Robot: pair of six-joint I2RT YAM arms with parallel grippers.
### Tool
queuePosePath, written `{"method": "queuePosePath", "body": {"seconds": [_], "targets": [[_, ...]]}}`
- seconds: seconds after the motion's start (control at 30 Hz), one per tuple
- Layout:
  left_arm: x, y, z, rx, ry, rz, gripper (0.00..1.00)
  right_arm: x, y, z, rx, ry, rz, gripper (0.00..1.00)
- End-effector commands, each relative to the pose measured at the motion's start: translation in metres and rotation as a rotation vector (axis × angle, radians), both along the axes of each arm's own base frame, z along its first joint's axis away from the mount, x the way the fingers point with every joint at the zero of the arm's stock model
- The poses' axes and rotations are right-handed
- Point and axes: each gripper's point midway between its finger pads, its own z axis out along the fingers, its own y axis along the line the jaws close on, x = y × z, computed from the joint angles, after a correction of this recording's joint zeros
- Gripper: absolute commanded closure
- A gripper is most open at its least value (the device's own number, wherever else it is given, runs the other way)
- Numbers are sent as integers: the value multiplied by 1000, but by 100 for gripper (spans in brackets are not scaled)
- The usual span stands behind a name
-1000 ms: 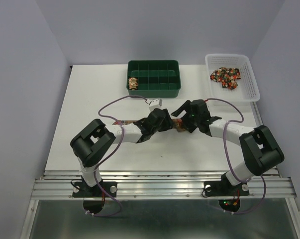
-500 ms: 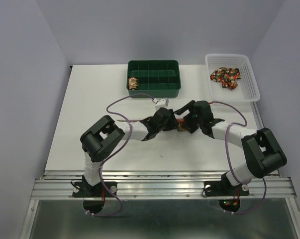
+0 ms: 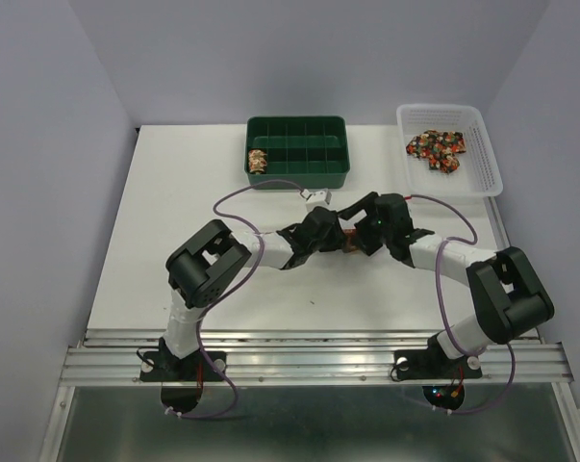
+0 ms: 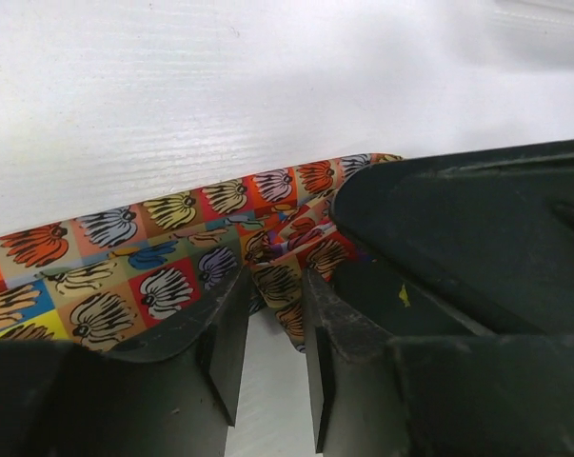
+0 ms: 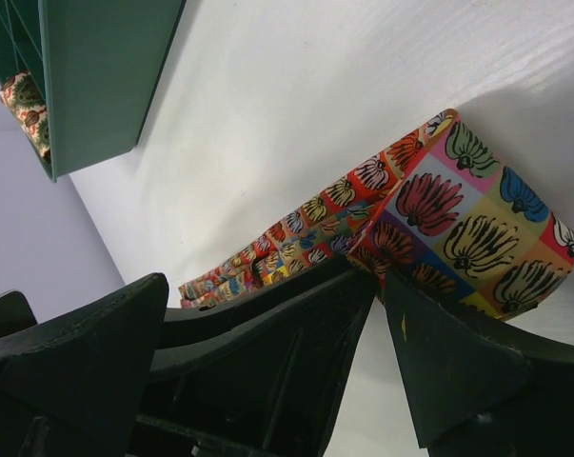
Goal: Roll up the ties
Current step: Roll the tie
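Tie (image 4: 125, 276) in smooth printed cloth, small squares of red, orange, blue and yellow with striped fan shapes, lies as a flat strip on the matte white table (image 3: 174, 212) midway between my two arms, its end folded over into a soft loop. My left gripper (image 4: 274, 282) has its hard black jaws standing narrow with a crumpled fold at their tips; I cannot tell whether it is truly pinched. My right gripper (image 3: 355, 239) is released, jaws wide, straddling the loop. From above, the arms hide nearly all of the strip. A small roll (image 3: 258, 160) sits in the green divided tray (image 3: 299, 179).
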Motion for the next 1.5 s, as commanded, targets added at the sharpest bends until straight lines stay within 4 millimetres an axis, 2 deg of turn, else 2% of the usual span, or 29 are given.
{"method": "queuePosePath", "body": {"seconds": [0.0, 0.17, 0.27, 0.3, 0.37, 0.57, 0.77, 0.87, 0.9, 1.0, 1.03, 1.27, 1.37, 1.47], "targets": [[7, -16, 16, -29, -38, -21, 62, 8, 0, 8, 16, -43, -2, 0], [11, -17, 15, -23, -41, -12, 66, 3, 5, 11, 5, -48, 55, 0], [13, -15, 13, -8, -40, 2, 67, 2, 2, 19, -46, -74, 85, 0], [14, -14, 12, 0, -38, 3, 67, 6, 0, 31, -83, -112, 98, 0], [14, -14, 12, 4, -39, 3, 67, 4, -13, 30, -160, -91, 85, 0], [15, -15, 10, 12, -39, 3, 67, 2, -52, 49, -343, -141, 40, 0], [18, -13, 13, 23, -52, 9, 67, -1, -86, 38, -478, -151, 124, 0], [20, -14, 13, 25, -55, 12, 67, 3, -83, 36, -510, -210, 255, 0], [20, -14, 11, 32, -56, 10, 67, 1, -72, 32, -503, -226, 352, 1], [23, -15, 14, 37, -64, 12, 67, 2, -62, 28, -504, -263, 456, 2], [23, -14, 13, 38, -63, 15, 67, 3, -62, 21, -517, -255, 480, 3], [27, -13, 16, 50, -79, 28, 66, -5, -59, -9, -468, -189, 524, 12], [29, -14, 17, 55, -87, 26, 66, 1, -60, -8, -467, -208, 499, 13], [31, -13, 16, 62, -90, 28, 66, 2, -70, -12, -472, -194, 449, 15]]}}
